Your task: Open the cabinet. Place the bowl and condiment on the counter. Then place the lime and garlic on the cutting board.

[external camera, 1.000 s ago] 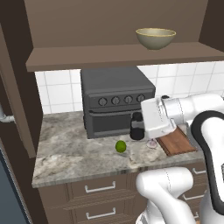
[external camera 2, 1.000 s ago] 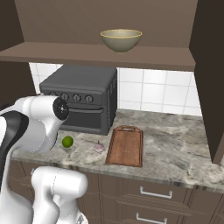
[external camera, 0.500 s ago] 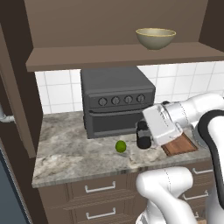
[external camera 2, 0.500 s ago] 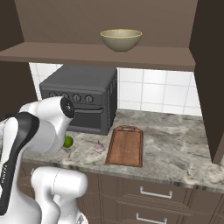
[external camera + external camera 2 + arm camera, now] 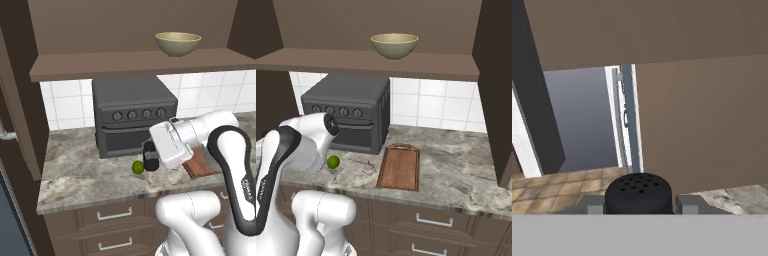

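Quick count: one wide pale olive-beige bowl [image 5: 177,43] up on the open dark brown wooden cabinet [image 5: 125,64] shelf. One dark grey boxy toaster oven [image 5: 133,115] with four round knobs across its front. One small bright green lime [image 5: 333,161], one pale whitish-pink garlic bulb [image 5: 369,168], one flat reddish-brown wooden cutting board [image 5: 400,166], all on the one grey-beige marbled stone counter [image 5: 456,175]. One small black cylindrical condiment shaker [image 5: 639,193] with a perforated rounded top. Two whole silver drawer handles in the left base view, more partly hidden by the arm.
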